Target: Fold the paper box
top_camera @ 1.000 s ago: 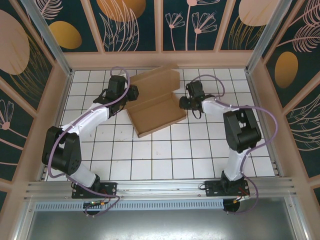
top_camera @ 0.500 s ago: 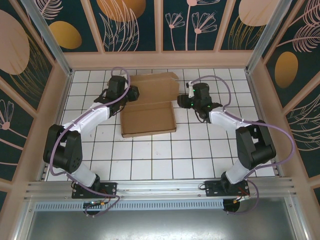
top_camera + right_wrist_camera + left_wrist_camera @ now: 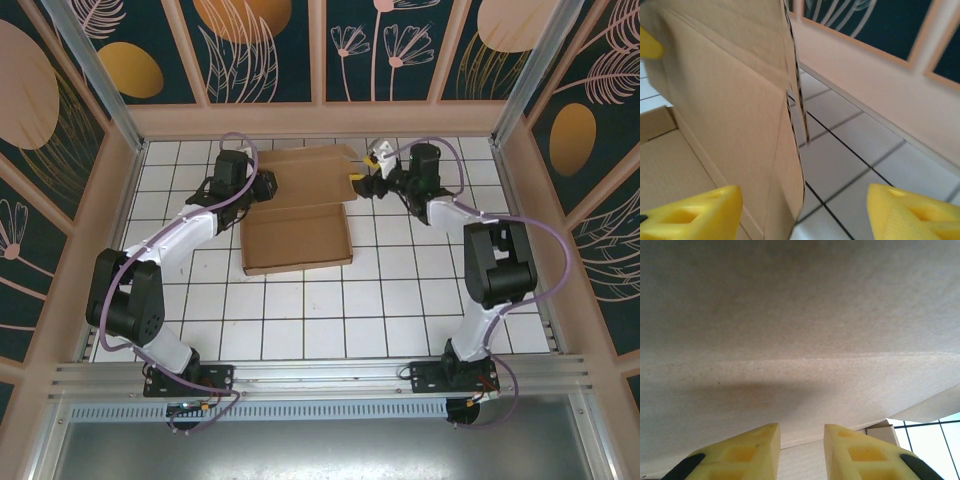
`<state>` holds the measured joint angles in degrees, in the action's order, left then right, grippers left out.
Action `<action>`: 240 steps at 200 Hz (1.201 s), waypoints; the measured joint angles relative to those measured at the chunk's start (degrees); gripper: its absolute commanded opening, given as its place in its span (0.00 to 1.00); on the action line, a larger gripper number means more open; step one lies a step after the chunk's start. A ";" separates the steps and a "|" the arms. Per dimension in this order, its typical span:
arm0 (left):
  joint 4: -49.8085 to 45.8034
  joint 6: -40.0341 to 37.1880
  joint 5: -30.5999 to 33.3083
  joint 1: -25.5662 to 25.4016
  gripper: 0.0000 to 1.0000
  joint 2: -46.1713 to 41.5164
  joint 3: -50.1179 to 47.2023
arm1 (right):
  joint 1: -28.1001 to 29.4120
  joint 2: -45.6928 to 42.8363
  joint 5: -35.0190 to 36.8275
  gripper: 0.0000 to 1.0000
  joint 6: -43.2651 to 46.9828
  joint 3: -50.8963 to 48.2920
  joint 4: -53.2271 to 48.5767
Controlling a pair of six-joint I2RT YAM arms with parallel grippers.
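A white tiled worktop (image 3: 330,310) sits inside a frame of dark panels (image 3: 260,50) painted with leaves. The left arm (image 3: 180,235) stretches from the near left corner to the far left corner of the box (image 3: 297,240). Seen from its wrist, the yellow left fingers (image 3: 752,447) stand a narrow gap apart, close up against brown cardboard; I cannot tell whether they pinch it. The box lies towards the far middle of the worktop, a shallow brown tray resting flat, with its lid flap (image 3: 312,172) along the far side. The right arm (image 3: 450,212) curls in from the right to the flap's right end. The right fingers (image 3: 692,215) are spread wide, with the flap's upright edge in the gap between them, not closed on it.
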<state>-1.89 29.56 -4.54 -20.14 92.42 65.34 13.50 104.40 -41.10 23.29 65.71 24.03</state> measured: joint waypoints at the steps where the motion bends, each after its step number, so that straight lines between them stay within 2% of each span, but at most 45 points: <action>1: -0.02 0.00 -0.02 0.00 0.29 0.00 0.00 | 0.00 0.11 -0.17 0.65 0.04 0.20 -0.09; 23: 0.11 0.00 -0.15 0.00 0.29 0.00 -0.09 | -0.02 3.58 -4.11 0.55 0.76 4.09 -2.82; 61: 0.37 0.00 -0.24 0.00 0.28 0.00 -0.11 | 0.17 6.14 -6.64 0.22 0.81 5.16 -6.32; 81: 0.42 0.00 -0.61 0.00 0.28 0.00 -0.20 | 0.83 6.01 -6.14 0.13 0.68 4.85 -6.29; 101: 0.44 0.00 -0.83 0.00 0.28 0.00 -0.20 | 2.29 5.44 -2.78 0.00 0.24 4.24 -6.47; 107: 0.48 0.02 -0.92 0.00 0.28 0.00 -0.20 | 2.82 5.05 -1.11 0.00 -0.04 4.24 -6.71; 125: 0.85 0.02 -1.03 0.00 0.28 0.00 -0.37 | 4.96 3.65 5.55 0.00 -1.51 4.26 -8.02; 147: 1.27 0.02 -1.01 0.00 0.28 0.00 -0.57 | 8.87 2.10 17.20 0.00 -4.24 4.26 -8.52; 193: 1.75 0.09 -1.07 0.00 0.28 -0.26 -1.16 | 18.34 1.49 46.18 0.00 -13.70 5.01 -10.99; 212: 1.75 0.26 -1.25 0.00 0.27 -0.26 -1.27 | 21.03 3.21 56.92 0.00 -19.98 10.38 -16.52; 240: 1.81 0.31 -1.27 0.00 0.28 -0.28 -1.29 | 24.30 11.58 71.69 0.00 -27.82 24.48 -24.11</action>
<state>-0.08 29.87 -5.80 -20.14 92.14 64.05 37.80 115.98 30.59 -4.54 90.19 -0.08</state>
